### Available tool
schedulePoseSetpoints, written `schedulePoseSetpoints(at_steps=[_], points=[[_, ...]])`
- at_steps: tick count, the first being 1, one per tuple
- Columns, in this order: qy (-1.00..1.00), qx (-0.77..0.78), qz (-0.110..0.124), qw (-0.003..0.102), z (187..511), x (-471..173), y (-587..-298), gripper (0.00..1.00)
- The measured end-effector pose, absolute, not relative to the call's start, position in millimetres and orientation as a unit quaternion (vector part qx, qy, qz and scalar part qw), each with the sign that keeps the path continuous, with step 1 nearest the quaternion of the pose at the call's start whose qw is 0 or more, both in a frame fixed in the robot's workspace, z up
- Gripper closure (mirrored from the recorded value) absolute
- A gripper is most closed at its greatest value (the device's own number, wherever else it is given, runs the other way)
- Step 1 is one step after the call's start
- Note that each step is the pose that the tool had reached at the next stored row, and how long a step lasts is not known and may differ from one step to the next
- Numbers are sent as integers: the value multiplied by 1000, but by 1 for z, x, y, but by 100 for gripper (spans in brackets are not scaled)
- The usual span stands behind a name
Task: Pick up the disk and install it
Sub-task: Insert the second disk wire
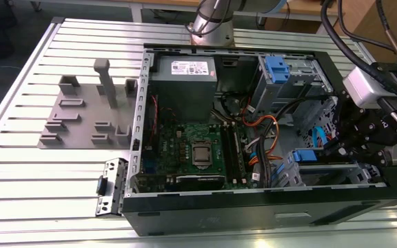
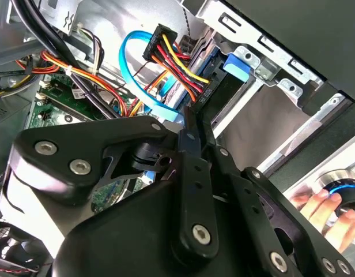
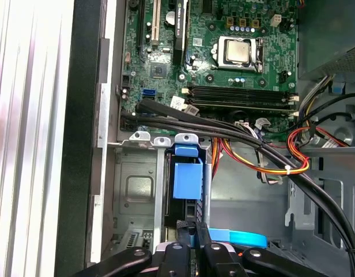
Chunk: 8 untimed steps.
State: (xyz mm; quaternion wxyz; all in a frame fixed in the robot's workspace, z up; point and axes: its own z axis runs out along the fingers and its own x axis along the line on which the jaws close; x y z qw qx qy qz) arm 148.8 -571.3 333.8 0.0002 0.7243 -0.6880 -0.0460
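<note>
Now fingers (image 3: 192, 238) closed on disk (image 3: 187, 179) (blue-railed) in bay.

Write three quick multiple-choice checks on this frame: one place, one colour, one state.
1. Where is the claw in the exterior view?
A. Over the grey plate on the table
B. Inside the case at the exterior view's right
C. Above the power supply

2. What colour is the flat looping data cable in the second wrist view?
A. Blue
B. White
C. Green

3. What state is the computer case in?
A. Side panel on
B. Standing upright
C. Lying open

Answers:
1 B: the claw sits by the lower drive cage.
2 A: the data cable is blue.
3 C: the computer case exposes the motherboard.
</note>
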Motion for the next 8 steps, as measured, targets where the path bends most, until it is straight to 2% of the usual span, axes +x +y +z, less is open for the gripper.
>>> schedulePoseSetpoints(at_steps=[8], points=[[-687, 724, -52, -6, 337, 149, -571, 84]])
